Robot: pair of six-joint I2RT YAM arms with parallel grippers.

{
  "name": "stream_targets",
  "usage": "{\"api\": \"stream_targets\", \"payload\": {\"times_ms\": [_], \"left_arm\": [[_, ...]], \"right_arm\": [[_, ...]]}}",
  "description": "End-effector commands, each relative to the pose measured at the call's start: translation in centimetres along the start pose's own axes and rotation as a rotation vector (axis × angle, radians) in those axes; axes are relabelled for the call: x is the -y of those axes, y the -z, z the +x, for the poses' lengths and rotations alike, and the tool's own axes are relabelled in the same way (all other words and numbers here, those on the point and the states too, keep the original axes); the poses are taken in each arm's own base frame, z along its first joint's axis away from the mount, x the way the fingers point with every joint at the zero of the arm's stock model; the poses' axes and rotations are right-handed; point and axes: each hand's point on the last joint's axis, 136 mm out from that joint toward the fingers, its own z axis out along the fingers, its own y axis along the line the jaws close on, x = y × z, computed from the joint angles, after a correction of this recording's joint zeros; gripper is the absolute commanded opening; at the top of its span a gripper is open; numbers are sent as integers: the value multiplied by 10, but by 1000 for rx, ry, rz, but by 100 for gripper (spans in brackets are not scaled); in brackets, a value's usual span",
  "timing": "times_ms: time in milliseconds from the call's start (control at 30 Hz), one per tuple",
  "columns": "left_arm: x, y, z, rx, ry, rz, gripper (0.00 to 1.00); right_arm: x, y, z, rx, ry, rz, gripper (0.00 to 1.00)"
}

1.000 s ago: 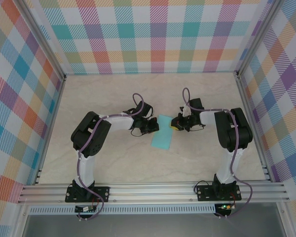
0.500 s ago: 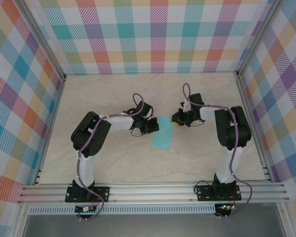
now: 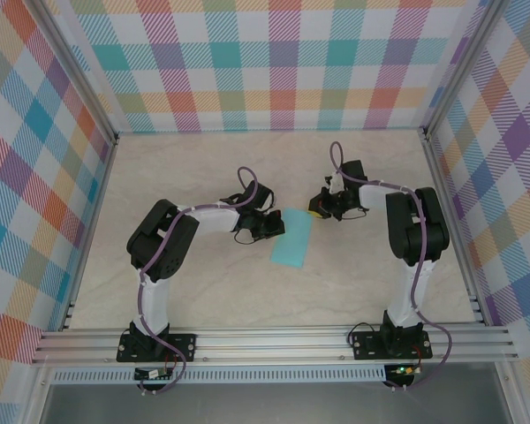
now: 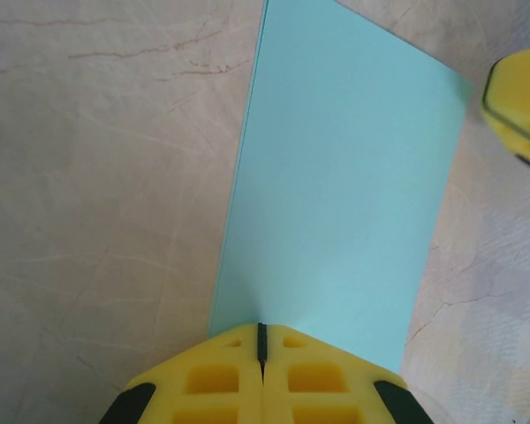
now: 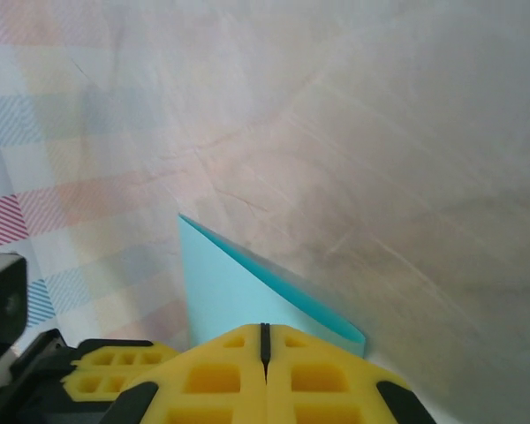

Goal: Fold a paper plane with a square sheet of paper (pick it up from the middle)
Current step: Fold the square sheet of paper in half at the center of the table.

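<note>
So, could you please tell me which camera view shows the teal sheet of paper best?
The left wrist view: the sheet of paper fills much of it, its long edges clear, the left hand shut at its left edge. The top external view shows it small between the arms; the right wrist view, one corner.

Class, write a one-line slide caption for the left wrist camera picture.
Left gripper, shut, at the edge of a folded teal paper sheet on the pale table.
</note>
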Motion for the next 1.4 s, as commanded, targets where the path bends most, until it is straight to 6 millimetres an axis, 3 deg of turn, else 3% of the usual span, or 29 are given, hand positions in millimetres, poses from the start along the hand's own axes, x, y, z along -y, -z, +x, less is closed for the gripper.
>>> {"api": "stream_targets", "payload": {"times_ms": [0, 400, 733, 1000, 1133, 1233, 1367], "left_arm": [[-35, -9, 32, -92, 24, -140, 0], [-36, -9, 34, -95, 26, -137, 0], [-34, -8, 34, -97, 27, -133, 0], [-31, -5, 33, -93, 21, -130, 0], [-32, -4, 34, -92, 21, -129, 0], [-32, -5, 34, -91, 22, -129, 0], [-30, -3, 33, -87, 23, -124, 0]], "right_arm": [[-5, 3, -5, -5, 9, -11, 0], [35, -15, 7, -35, -55, 65, 0], [-5, 10, -7, 0, -19, -32, 0], [31, -11, 5, -42, -93, 29, 0], [37, -12, 8, -50, -105, 61, 0], [28, -3, 5, -38, -85, 65, 0], [0, 17, 6, -16, -40, 20, 0]]}}
